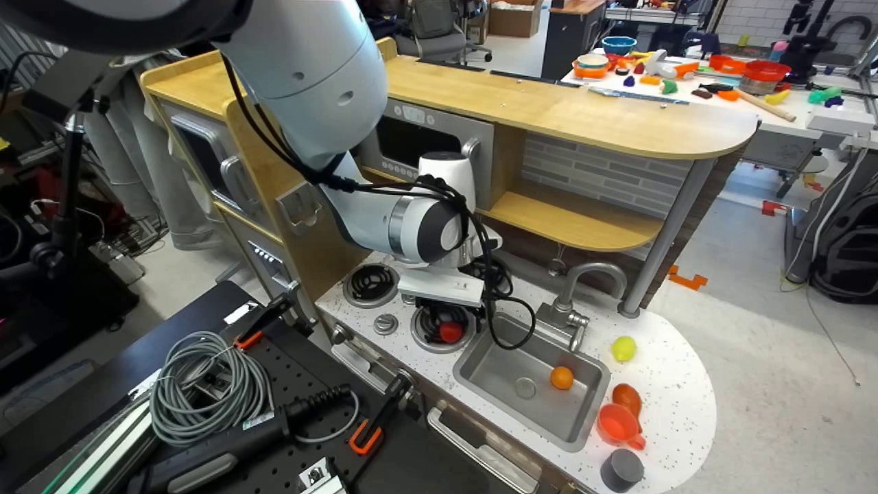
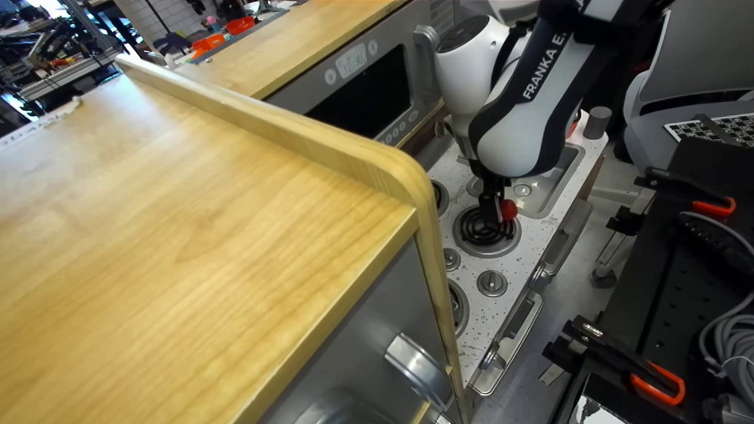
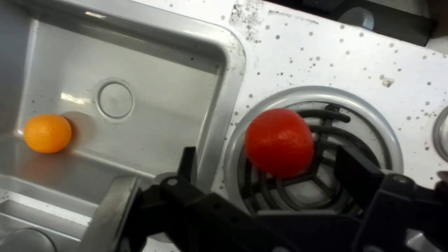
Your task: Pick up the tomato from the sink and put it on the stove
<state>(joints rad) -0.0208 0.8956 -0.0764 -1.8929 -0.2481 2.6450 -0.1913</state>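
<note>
The red tomato [image 3: 279, 142] rests on the black coil of a round stove burner [image 3: 390, 140] beside the sink. It also shows on the burner in both exterior views [image 1: 451, 333] [image 2: 509, 210]. My gripper [image 3: 267, 156] is open, with its two black fingers spread wide. The tomato lies between and just ahead of the fingertips, with a visible gap on each side. In an exterior view the gripper [image 2: 495, 203] is low over the burner, close to the tomato. The grey sink [image 1: 490, 391] holds an orange fruit [image 1: 562, 377] and no tomato.
A faucet [image 1: 590, 274] stands behind the sink. A lemon [image 1: 623, 348], a brown-orange item [image 1: 626, 398], an orange cup [image 1: 617, 424] and a grey cup [image 1: 622, 470] stand right of the sink. Another burner [image 1: 371, 285] and a knob [image 1: 385, 324] lie to the left. A shelf [image 1: 576, 219] overhangs the counter.
</note>
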